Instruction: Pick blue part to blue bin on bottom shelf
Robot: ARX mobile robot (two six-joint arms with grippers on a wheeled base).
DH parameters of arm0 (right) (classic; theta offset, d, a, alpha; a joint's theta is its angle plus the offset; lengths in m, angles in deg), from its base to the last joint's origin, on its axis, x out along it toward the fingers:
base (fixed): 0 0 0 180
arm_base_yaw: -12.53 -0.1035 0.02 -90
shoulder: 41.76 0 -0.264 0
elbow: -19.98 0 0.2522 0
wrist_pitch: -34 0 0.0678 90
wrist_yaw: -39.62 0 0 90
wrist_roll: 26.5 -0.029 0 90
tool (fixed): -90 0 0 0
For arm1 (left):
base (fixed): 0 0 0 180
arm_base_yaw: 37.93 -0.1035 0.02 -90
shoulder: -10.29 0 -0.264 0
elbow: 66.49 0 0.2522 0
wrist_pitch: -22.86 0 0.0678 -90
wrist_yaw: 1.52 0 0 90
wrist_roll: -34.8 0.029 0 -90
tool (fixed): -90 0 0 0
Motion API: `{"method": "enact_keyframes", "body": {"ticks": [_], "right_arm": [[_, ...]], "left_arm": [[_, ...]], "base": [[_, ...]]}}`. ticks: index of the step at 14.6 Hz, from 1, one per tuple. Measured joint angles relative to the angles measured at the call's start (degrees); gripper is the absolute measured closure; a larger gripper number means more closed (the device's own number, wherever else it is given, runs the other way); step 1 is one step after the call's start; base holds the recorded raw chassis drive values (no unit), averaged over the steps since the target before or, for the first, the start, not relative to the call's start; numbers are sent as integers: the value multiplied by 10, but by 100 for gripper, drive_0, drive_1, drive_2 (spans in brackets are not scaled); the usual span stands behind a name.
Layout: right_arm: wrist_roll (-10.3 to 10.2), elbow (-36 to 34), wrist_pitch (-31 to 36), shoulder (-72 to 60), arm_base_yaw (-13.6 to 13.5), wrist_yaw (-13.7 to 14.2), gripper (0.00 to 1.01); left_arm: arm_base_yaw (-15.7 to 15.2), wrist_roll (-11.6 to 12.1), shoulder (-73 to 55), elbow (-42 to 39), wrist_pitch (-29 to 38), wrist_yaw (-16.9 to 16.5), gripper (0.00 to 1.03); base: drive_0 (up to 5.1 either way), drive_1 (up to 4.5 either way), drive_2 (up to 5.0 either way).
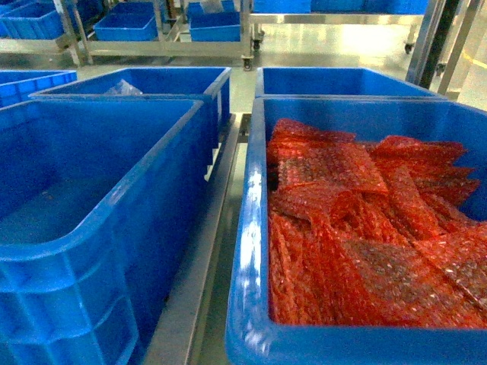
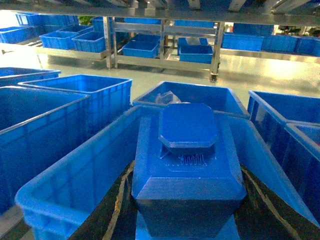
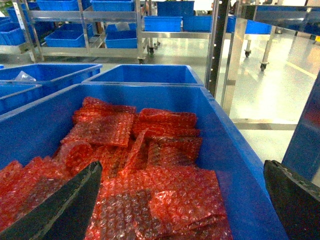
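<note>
Steel racks of blue bins fill the background; my left gripper (image 2: 187, 220) is clamped on the blue part (image 2: 187, 165), held above an empty bin (image 2: 75, 190), its long axis pointing away. My right gripper (image 3: 175, 210) hangs spread wide above red bubble-wrap bags (image 3: 150, 165).

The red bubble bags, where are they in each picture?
Head view: the red bags fill the blue bin on the right.
Left wrist view: not in it; a blue part sits in another bin there.
Right wrist view: the bags fill the bin in the lower middle, between the dark pincer fingers.
Shared landmark: the steel rack holding blue bins across the shiny floor, at the top of every view.
</note>
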Motion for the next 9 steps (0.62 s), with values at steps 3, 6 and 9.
{"method": "enact_keyframes", "body": {"ticks": [3,6,9], "right_arm": [[0,0,-2,0,0,0,3],[0,0,-1,0,0,0,3],[0,0,-2,0,0,0,3]], "left_arm": [[0,0,-2,0,-2,-1,59],[0,0,0,0,-2,-1,59],[0,0,0,0,-1,-1,59]], "base": [[0,0,0],[0,0,0],[0,0,0]]}}
